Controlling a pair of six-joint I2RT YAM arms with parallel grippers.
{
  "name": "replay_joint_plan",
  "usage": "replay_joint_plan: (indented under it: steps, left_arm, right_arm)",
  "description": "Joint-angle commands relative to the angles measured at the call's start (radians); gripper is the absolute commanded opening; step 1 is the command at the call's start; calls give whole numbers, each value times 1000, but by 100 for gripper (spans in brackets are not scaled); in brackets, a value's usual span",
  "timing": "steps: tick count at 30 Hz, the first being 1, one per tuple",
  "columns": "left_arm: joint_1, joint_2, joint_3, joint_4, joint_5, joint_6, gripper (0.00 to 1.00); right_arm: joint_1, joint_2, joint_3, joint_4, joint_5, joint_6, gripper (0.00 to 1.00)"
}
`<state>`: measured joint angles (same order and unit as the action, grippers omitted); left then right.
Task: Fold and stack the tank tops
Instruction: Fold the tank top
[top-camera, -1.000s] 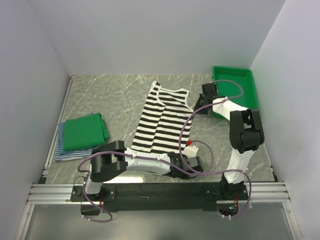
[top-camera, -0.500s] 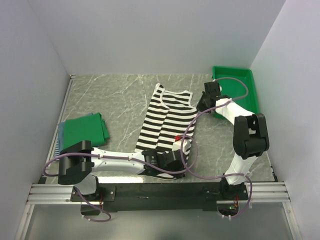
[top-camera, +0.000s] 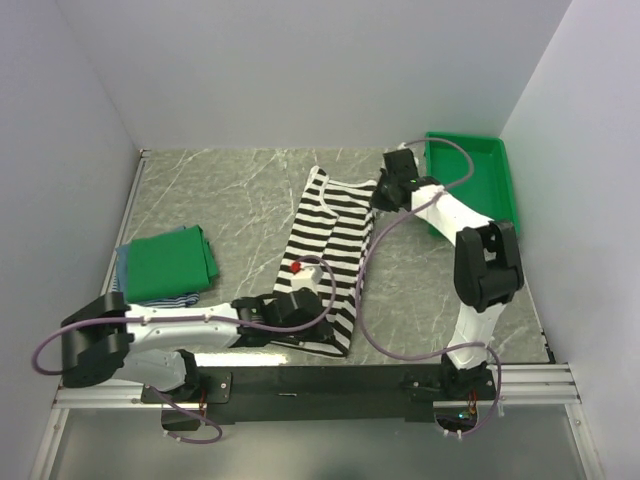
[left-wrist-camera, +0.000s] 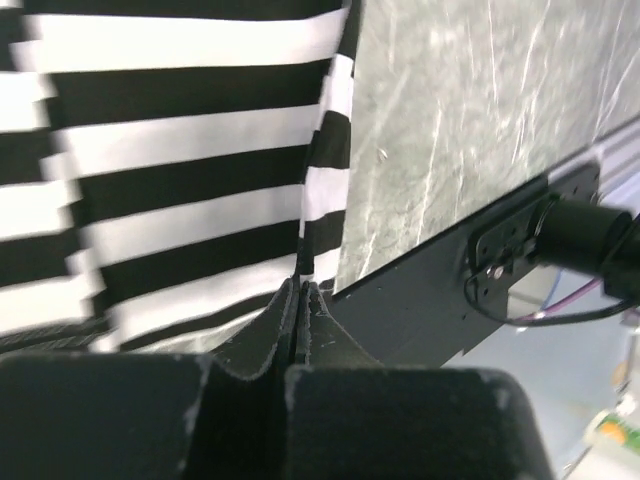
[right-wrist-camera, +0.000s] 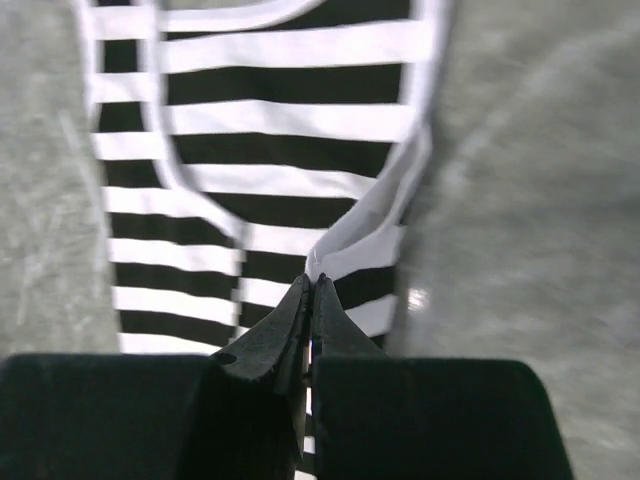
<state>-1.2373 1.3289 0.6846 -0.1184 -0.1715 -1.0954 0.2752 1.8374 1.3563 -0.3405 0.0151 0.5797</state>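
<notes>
Grey tabletop (top-camera: 230, 190), white walls (top-camera: 300, 70), striped top (top-camera: 325, 235)

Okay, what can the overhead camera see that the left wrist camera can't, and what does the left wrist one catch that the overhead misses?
Only the overhead shows the green bin, the folded green tank top at the left, and the right pincer at the shoulder end of the striped tank top. Only the left wrist shows, close up, the left pincer pinched shut on that top's side edge. Both show the striped tank top and the marbled table.
</notes>
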Motion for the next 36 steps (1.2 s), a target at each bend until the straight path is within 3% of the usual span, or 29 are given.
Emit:
replay_joint_plan:
  steps: [1,10,31,33,35,36]
  left_arm:
    - [18,-88,-26,-56,-63,-90,1]
    - [48,-169,-51,-283,-151,-152,1]
    - [62,-151,-92,-323,-95,-141,1]
    - [64,-158,-89,-325,-89,-135,12]
    - [64,-168,-79,-342,-95,-133,32]
    - [64,-180,-73,-349,-102,-127,35]
  right_arm:
    - [51,66,113,-15,20,29,0]
    - [148,261,339,-78,40,39,0]
    - [200,378,440,-109,55,23,3]
    - [200,370,434,-104,52,16,12]
    - [200,349,422,-91,43,8,25]
    - [200,341,419,-88,37,5,29]
